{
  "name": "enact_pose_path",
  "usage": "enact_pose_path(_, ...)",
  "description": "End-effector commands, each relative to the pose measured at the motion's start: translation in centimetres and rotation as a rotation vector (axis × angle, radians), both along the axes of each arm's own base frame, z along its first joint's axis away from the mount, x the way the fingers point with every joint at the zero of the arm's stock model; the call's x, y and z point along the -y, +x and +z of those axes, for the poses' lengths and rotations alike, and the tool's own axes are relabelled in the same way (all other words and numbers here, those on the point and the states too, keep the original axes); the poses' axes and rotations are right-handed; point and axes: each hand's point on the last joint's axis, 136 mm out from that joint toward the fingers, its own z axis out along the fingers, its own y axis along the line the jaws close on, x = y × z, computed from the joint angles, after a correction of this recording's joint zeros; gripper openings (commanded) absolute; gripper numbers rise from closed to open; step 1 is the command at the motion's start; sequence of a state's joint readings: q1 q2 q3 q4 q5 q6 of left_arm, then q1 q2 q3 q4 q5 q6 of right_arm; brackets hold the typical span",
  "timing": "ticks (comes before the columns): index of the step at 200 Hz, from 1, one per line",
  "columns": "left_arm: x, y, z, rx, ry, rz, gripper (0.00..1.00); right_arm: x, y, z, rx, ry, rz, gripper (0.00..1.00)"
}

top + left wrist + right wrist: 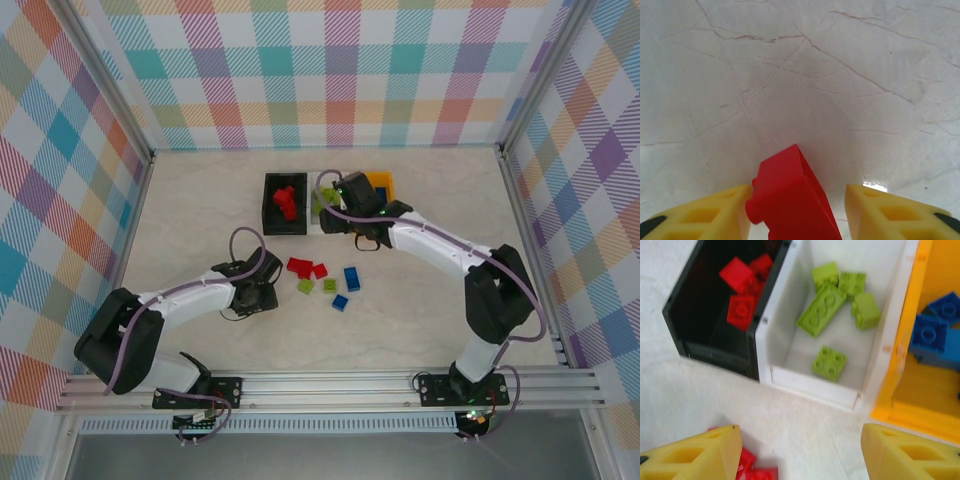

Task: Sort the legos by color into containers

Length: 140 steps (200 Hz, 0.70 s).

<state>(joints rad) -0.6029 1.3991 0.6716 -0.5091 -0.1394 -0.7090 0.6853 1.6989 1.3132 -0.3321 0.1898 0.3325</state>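
The black bin (285, 203) holds red legos (742, 282), the white bin (840, 390) holds several lime green legos (822, 310), and the orange-yellow bin (900, 405) holds blue ones (930, 335). My right gripper (800, 450) hovers open just in front of the white bin (322, 222), with nothing between its fingers. My left gripper (797, 215) is low over the table, straddling a tilted red lego (790, 200). The lego touches the left finger (715, 215); a narrow gap shows beside the right finger (890, 215). Loose on the table lie red (299, 266), green (306, 286) and blue (352, 278) legos.
The three bins stand side by side at the middle back of the marble-look table (200, 200). Two red bricks (747, 467) lie beside my right gripper's left finger. Metal frame posts and checked walls enclose the table on three sides.
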Motion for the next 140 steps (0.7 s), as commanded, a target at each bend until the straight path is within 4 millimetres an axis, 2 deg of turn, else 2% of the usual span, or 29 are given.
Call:
enact_pose_path(1, -0.1, 0.6, 0.0, 0.011, 0.006, 0.005, 0.46, 0.0, -1.0, 2.5, 0.058, 0.06, -0.001, 0.65)
enact_pose_path(16, -0.3, 0.5, -0.1, 0.009, 0.015, 0.007, 0.41, 0.5, -1.9, 1.9, 0.044, 0.052, -0.001, 0.65)
enact_pose_path(26, -0.4, 0.6, -0.1, 0.012, 0.018, 0.009, 0.41, 0.8, -2.3, 1.4, 0.038, 0.048, -0.004, 0.64)
enact_pose_path(39, -0.6, 0.7, 0.1, 0.018, 0.03, 0.014, 0.47, 1.1, -2.8, 0.8, 0.027, 0.042, -0.008, 0.64)
enact_pose_path(53, -0.7, 1.0, 0.3, 0.033, 0.039, 0.018, 0.58, 1.2, -3.0, 0.6, 0.025, 0.042, -0.01, 0.64)
enact_pose_path(66, -0.8, 1.4, 0.6, 0.043, 0.045, 0.021, 0.59, 1.2, -3.2, 0.4, 0.023, 0.04, -0.008, 0.64)
enact_pose_path(102, -0.5, 2.1, 1.4, 0.061, 0.045, 0.013, 0.34, 1.3, -3.5, 0.1, 0.025, 0.027, -0.007, 0.64)
enact_pose_path(122, -0.4, 2.3, 2.4, 0.075, 0.033, 0.011, 0.26, 1.5, -3.6, 0.1, 0.024, 0.028, -0.011, 0.64)
enact_pose_path(140, 0.2, 3.2, 4.4, 0.122, 0.006, 0.01, 0.22, 1.7, -3.9, 0.1, 0.025, 0.032, -0.018, 0.64)
